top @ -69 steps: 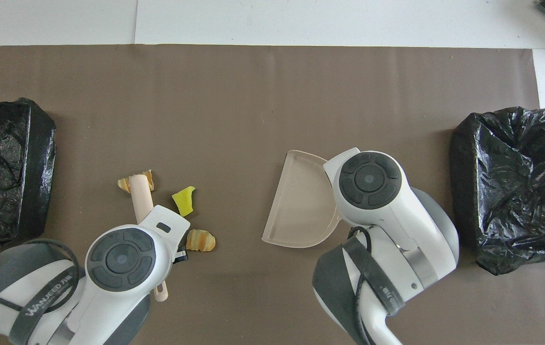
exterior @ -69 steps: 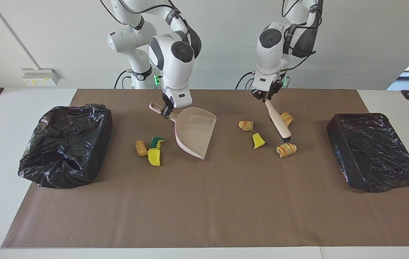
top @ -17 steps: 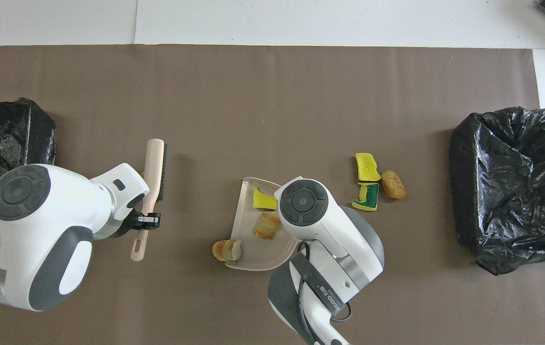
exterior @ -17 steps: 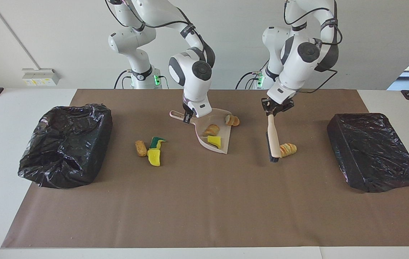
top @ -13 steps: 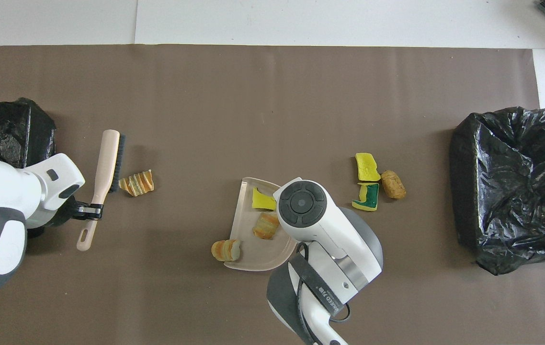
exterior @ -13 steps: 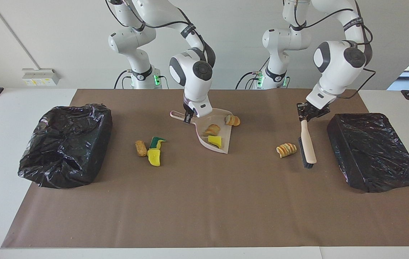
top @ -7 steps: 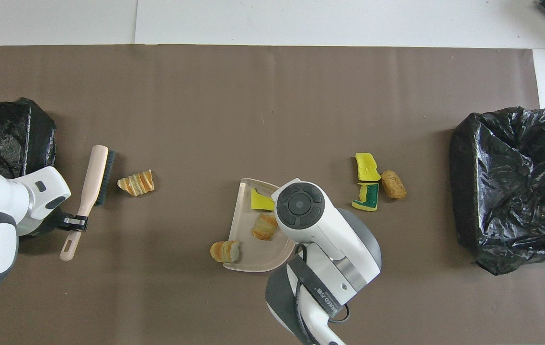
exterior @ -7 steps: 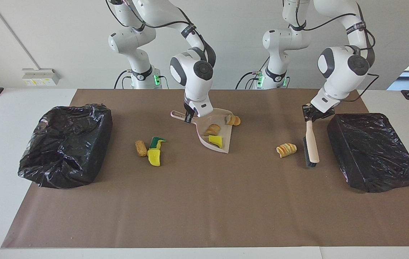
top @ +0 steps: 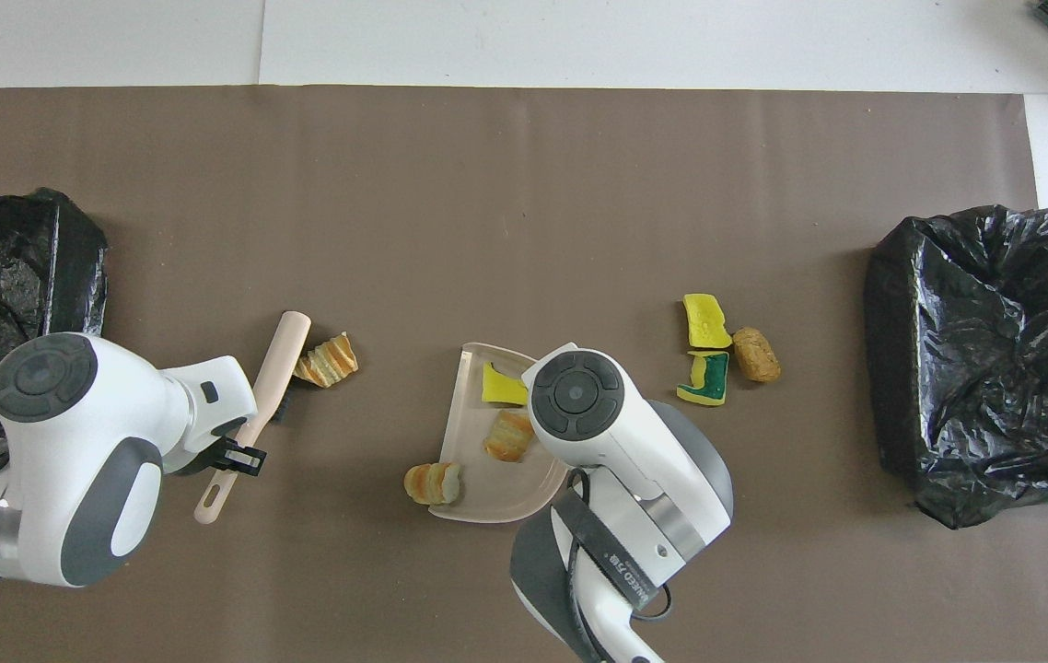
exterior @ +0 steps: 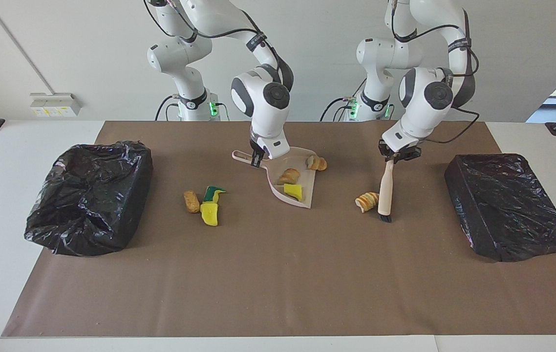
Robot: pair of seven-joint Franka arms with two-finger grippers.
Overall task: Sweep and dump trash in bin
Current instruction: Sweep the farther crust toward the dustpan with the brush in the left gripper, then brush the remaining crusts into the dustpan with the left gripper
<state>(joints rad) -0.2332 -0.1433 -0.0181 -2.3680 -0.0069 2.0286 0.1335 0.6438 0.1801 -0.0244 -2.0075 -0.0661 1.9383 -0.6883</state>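
- Gripping the beige hand brush [exterior: 385,188] by its handle, the left gripper [exterior: 397,155] sits right of centre in the facing view, its jaws clamped on the brush; in the overhead view the same gripper [top: 243,458] shows at lower left.
- The brush hangs head-down, its dark bristles meeting the brown mat [exterior: 278,274] that covers the counter.
- One striped pastry lump [exterior: 367,201] lies touching the brush head, on the side toward the dustpan; in the overhead view this lump [top: 328,360] lies just beside the brush tip.
- The right gripper [exterior: 257,159], at upper centre of the facing view, has its jaws clamped on the handle of the pale pink dustpan [exterior: 307,191].
- The pan rests on the mat with its open edge turned toward the brush.
- Inside the pan lie a yellow sponge piece [exterior: 292,191] and a brown pastry lump [exterior: 288,176].
- Another pastry lump [exterior: 317,163] sits at the pan's open edge, half in and half out.
- Left of centre, three more bits lie together on the mat: a tan lump [exterior: 191,201], a yellow-green sponge piece [exterior: 213,193] and a yellow sponge [exterior: 209,214].
- A black-bagged bin [exterior: 90,195] stands at the left edge of the facing view, a second black-bagged bin [exterior: 505,205] at the right edge.
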